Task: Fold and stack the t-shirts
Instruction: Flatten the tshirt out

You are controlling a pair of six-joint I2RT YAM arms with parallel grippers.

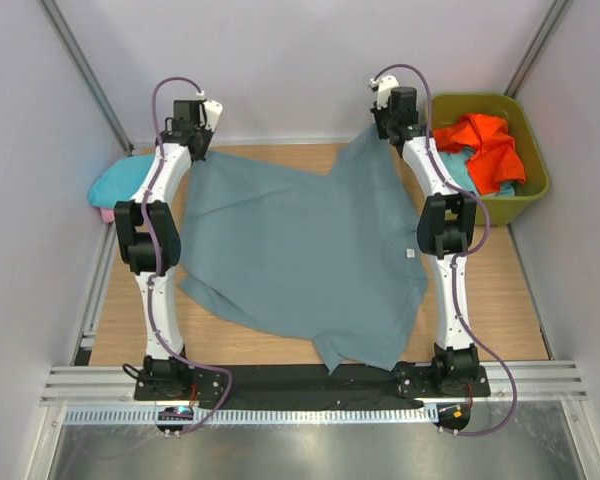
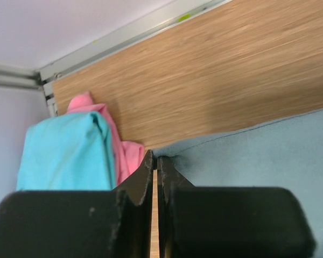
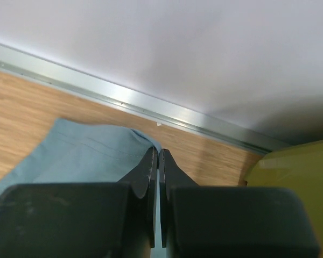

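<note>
Your left gripper (image 2: 155,162) clamped on the grey-blue t-shirt (image 1: 300,250), far edge, your right gripper (image 3: 156,157) clamped there too.

Robot lab test cell, not home. Plain pale wall panels (image 1: 300,60) box in small wood-laminate bench (image 1: 500,300); aluminium frame struts (image 1: 80,75) run up corners. Left arm (image 1: 152,250) and right arm (image 1: 448,240), white with looped cables, bolted to black base plate (image 1: 310,378). Slotted cable duct (image 1: 310,415) and bare sheet metal (image 1: 300,450) along near edge.
</note>
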